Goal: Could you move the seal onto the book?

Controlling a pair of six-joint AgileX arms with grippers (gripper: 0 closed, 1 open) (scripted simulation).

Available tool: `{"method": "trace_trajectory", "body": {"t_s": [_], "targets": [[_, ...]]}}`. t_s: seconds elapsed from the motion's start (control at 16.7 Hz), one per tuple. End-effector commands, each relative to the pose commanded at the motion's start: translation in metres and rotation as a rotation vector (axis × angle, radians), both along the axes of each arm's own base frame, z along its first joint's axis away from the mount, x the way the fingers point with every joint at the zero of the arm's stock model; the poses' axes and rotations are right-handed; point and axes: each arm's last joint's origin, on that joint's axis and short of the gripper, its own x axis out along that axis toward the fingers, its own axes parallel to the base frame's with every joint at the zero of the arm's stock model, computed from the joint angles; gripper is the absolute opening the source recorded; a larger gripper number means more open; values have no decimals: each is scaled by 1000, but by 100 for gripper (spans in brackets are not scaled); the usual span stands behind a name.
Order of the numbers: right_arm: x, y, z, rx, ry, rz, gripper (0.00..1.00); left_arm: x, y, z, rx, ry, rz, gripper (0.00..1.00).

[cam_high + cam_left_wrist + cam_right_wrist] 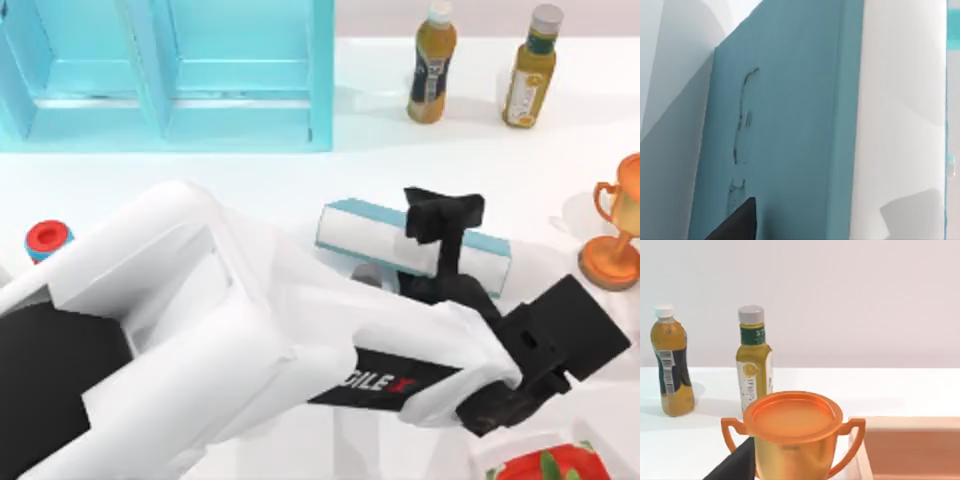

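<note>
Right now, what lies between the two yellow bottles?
Only bare table separates the white-capped bottle and grey-capped bottle, in top and right wrist views. The left tool hangs over the book.

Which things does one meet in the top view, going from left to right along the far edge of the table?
Light-blue shelf unit → bottle with white cap → bottle with grey cap.

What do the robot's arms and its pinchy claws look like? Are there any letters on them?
The left arm has big, chunky white shells with black sections between them. A black band near its wrist carries white letters and a red mark. The left gripper is matte black and boxy, on a black stalk. In each wrist view, a flat black fingertip pokes in. No loose cables are visible.
</note>
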Motion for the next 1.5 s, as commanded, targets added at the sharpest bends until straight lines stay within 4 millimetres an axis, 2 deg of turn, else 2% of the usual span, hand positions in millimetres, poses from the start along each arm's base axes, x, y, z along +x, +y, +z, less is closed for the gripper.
{"method": "trace_trajectory", "body": {"t_s": [0.12, 0.3, 0.48, 0.66, 0.9, 1.08, 1.38, 1.5], "targets": [[0, 0, 0, 0, 0, 0, 100, -5, -4, 12, -40, -2, -13, 100], [0, 0, 0, 0, 0, 0, 100, -26, -15, 47, -159, 5, -52, 100], [0, 0, 0, 0, 0, 0, 100, -60, -21, 80, -271, 47, -95, 100], [0, 0, 0, 0, 0, 0, 100, -95, -20, 95, -328, 102, -98, 100], [0, 0, 0, 0, 0, 0, 100, -123, -10, 86, -283, 118, -36, 100], [0, 0, 0, 0, 0, 0, 100, -137, -2, 64, -177, 77, -2, 100], [0, 0, 0, 0, 0, 0, 100, -149, 3, 15, -16, 6, 3, 100], [0, 0, 0, 0, 0, 0, 100, -150, 3, 10, 1, 0, 0, 100]]}}
